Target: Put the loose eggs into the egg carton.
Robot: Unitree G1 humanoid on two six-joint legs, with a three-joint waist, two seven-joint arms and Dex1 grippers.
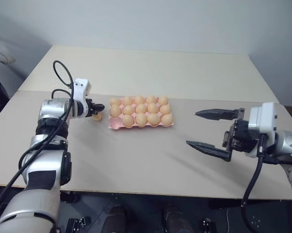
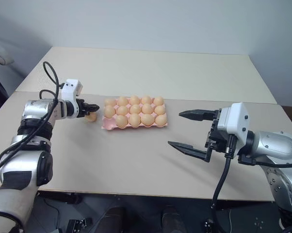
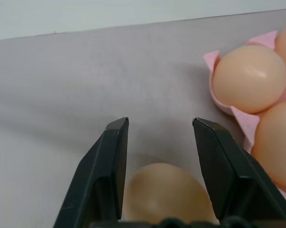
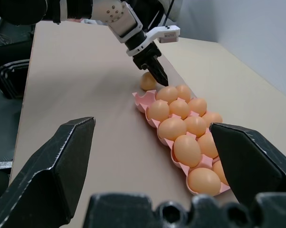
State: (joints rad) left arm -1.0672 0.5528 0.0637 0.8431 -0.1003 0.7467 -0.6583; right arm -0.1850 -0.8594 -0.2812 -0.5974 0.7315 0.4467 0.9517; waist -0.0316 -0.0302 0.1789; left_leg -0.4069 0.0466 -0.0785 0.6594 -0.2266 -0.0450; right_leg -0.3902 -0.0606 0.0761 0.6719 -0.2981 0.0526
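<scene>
Resting on a pale table point(image 1: 151, 160), just left of the pink egg carton point(image 1: 118, 125), one loose egg point(image 1: 97, 116) between the two black fingers point(image 3: 109, 161) of the left claw point(image 1: 98, 108). Fingers drawn in close on either side of the egg, though not possible to tell whether pressing on it; egg on the table surface, not lifted. Carton lying flat near the middle of the table, fourteen eggs counted in its cups, and the near left corner cup empty. Loose egg apart from the carton's edge, near that corner. Held well to the right above the table and far from the carton, the right claw point(image 1: 209, 130), spread wide, nothing between its fingers, pointing across toward the carton.
</scene>
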